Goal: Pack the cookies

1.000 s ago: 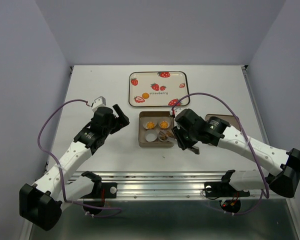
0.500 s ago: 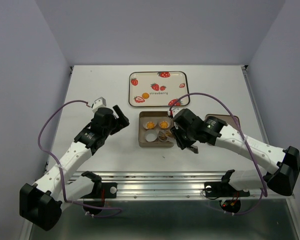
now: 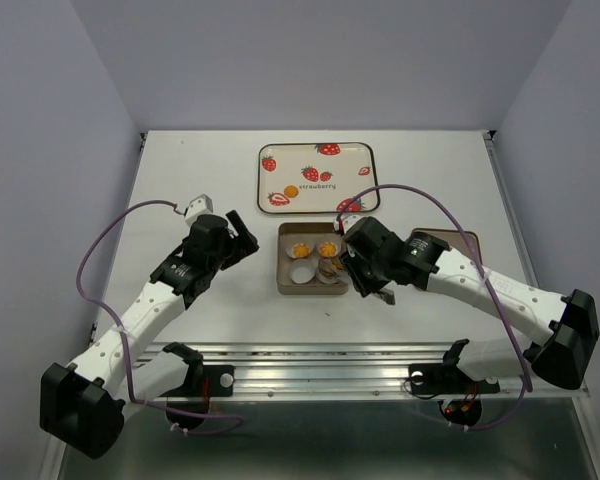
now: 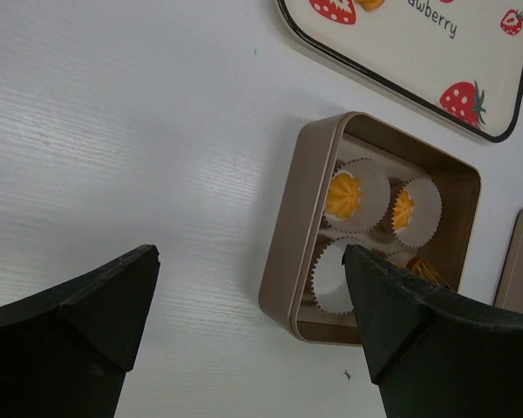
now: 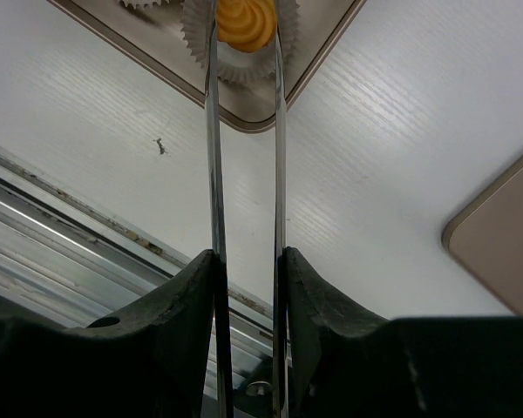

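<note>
A tan box (image 3: 284,262) holds white paper cups. Two cookies (image 3: 299,249) (image 3: 327,248) sit in its far cups; the near left cup (image 3: 301,271) is empty. My right gripper (image 3: 353,270) is shut on metal tongs (image 5: 212,131). The tong tips pinch a third cookie (image 5: 244,22) in or just above the near right cup (image 5: 244,63). A fourth cookie (image 3: 292,190) lies on the strawberry tray (image 3: 365,180). My left gripper (image 3: 242,236) is open and empty, left of the box. In the left wrist view, the box (image 4: 288,244) lies mostly beyond its right finger.
The box lid (image 3: 460,238) lies right of the box, partly under my right arm, and shows in the right wrist view (image 5: 506,252). The table's metal front rail (image 3: 310,360) runs just behind both grippers. A small crumb (image 5: 160,146) lies near the box.
My right gripper has moved a little left, bringing the tongs and cookie over the box's near right cup. The left arm has hardly moved.
</note>
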You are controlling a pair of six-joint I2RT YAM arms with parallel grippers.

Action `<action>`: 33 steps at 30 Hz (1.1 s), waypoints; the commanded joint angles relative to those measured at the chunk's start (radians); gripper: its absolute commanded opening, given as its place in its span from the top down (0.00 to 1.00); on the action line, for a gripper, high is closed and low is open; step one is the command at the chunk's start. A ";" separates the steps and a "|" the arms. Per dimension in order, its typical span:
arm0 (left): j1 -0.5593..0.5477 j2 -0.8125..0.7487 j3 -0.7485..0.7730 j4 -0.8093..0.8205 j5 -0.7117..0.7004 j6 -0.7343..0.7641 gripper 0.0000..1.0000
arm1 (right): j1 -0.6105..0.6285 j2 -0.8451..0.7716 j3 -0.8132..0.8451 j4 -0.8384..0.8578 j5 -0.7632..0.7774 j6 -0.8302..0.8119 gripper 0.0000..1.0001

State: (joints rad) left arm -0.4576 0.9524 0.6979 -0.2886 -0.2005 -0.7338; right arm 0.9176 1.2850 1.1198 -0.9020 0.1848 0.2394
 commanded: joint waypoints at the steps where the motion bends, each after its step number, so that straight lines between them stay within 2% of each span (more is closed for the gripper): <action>1: -0.004 -0.009 0.008 0.011 -0.023 0.008 0.01 | 0.006 -0.010 0.040 0.074 0.016 -0.012 0.60; 21: -0.003 -0.021 0.003 -0.003 -0.031 0.002 0.01 | 0.006 0.005 0.020 0.054 0.027 -0.009 0.60; 33: -0.004 -0.017 0.008 0.002 -0.031 -0.001 0.01 | 0.006 -0.021 0.018 0.038 0.035 -0.006 0.56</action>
State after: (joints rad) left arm -0.4576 0.9524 0.6979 -0.2893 -0.2138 -0.7341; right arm 0.9176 1.3003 1.1194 -0.8684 0.1951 0.2321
